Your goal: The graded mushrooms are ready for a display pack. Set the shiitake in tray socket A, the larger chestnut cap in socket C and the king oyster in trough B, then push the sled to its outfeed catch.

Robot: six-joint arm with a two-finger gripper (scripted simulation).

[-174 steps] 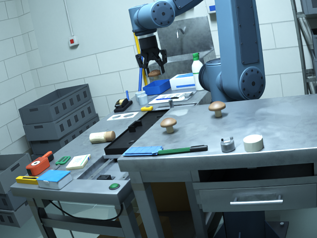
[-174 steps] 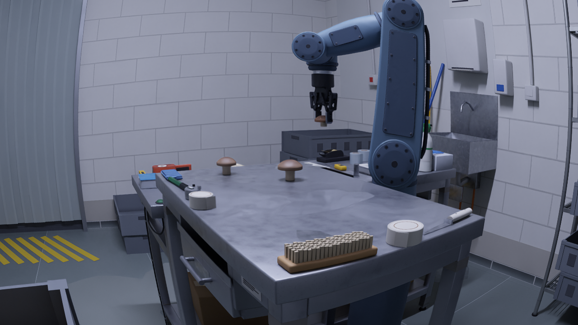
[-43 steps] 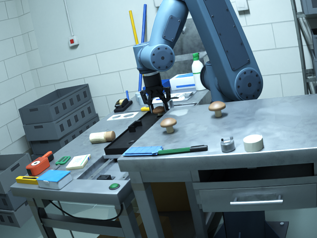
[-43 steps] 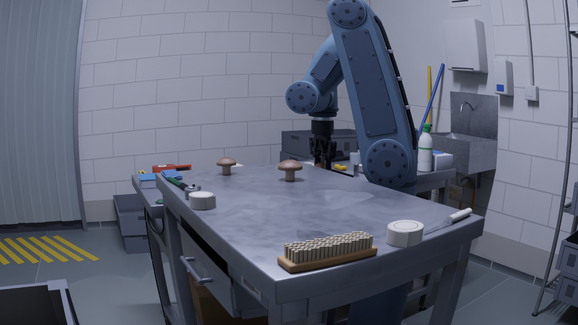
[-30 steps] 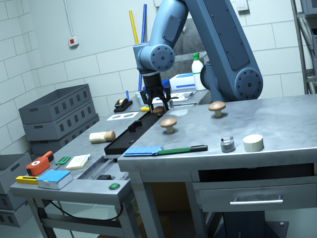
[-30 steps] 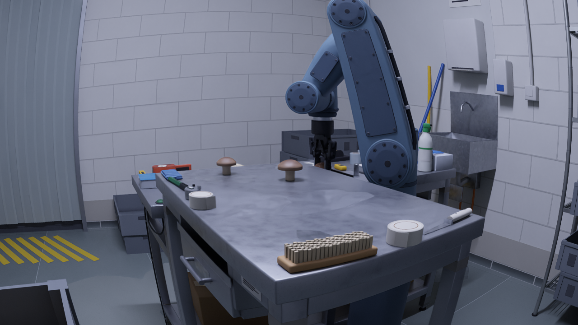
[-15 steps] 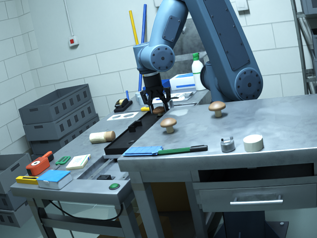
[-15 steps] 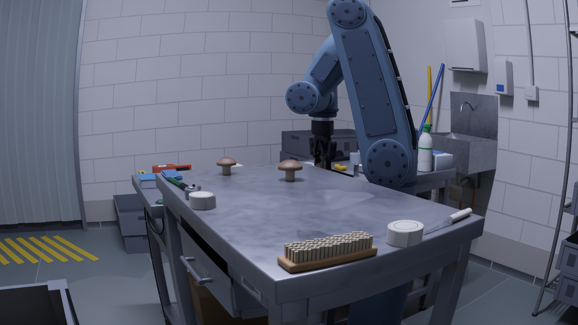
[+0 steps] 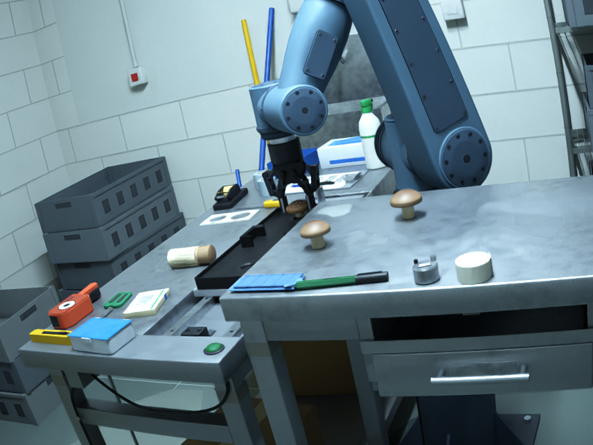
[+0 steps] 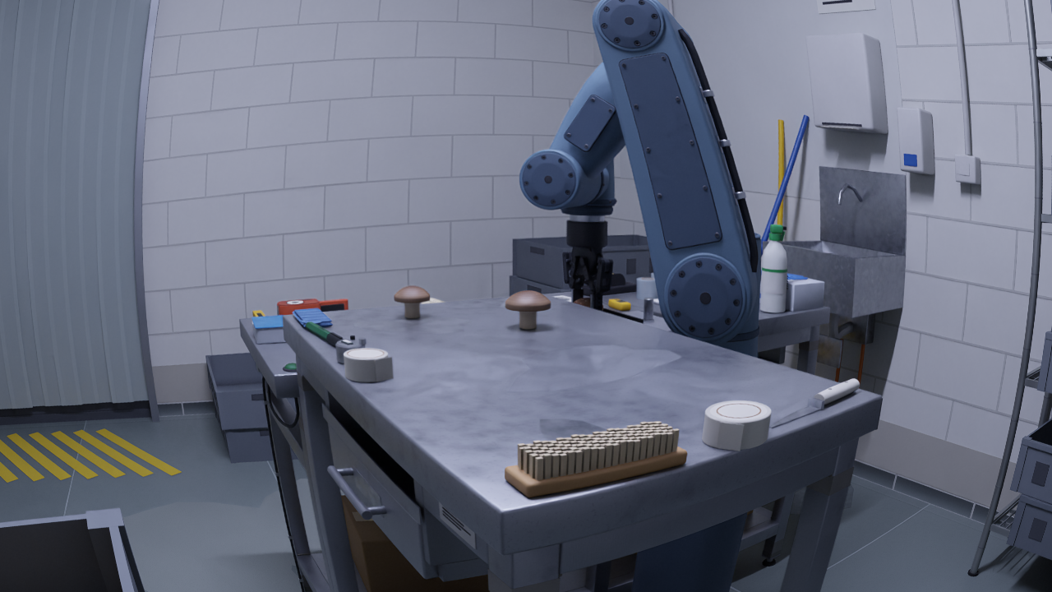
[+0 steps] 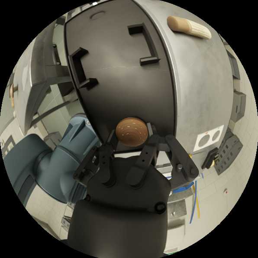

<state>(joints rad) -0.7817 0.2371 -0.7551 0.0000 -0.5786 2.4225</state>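
Observation:
The shiitake (image 11: pixel 131 131), a dark brown cap with pale flecks (image 9: pixel 297 207), is gripped by my closed gripper (image 9: pixel 293 195) over the far end of the black sled tray (image 9: pixel 249 247). The tray carries two raised brackets (image 11: pixel 144 43) around its middle, and a round socket (image 11: pixel 97 15) at its other end. Two chestnut mushrooms stand upright on the main table, one (image 9: pixel 315 233) near the tray edge and one (image 9: pixel 406 202) further right. The king oyster (image 9: pixel 191 256) lies on its side on the lower bench, left of the tray.
Grey crates (image 9: pixel 108 213) are stacked against the left wall. A blue cloth (image 9: pixel 267 281) and a green-handled tool (image 9: pixel 341 280) lie at the table's near edge beside a tape roll (image 9: pixel 473 267). A white card with two round holes sits on the bench.

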